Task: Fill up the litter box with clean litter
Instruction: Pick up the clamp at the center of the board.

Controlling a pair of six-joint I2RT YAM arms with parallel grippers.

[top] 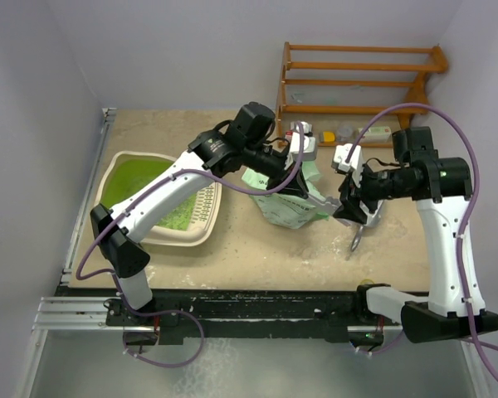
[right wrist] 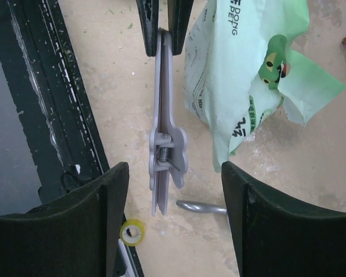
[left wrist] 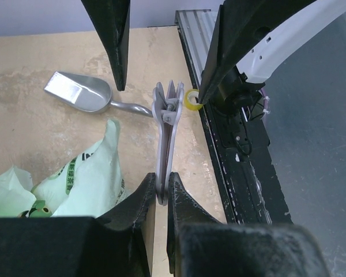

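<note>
At table centre, the left gripper [left wrist: 161, 186] pinches tight on one end of a grey clip [left wrist: 164, 138]. The right gripper [right wrist: 173, 173] is wide apart around its other end, touching nothing. The litter box [top: 187, 240] sits at table left.

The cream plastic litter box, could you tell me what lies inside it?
Pale whitish-green litter granules on its green floor; the white left arm hides a strip across it.

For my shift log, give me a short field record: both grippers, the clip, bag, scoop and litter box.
left gripper: shut on one end of clip
right gripper: open, fingers either side of clip, not touching
clip: grey, spanning between the two grippers
bag: light green, beside clip
scoop: lying flat, untouched
litter box: at left, away from both grippers
</note>
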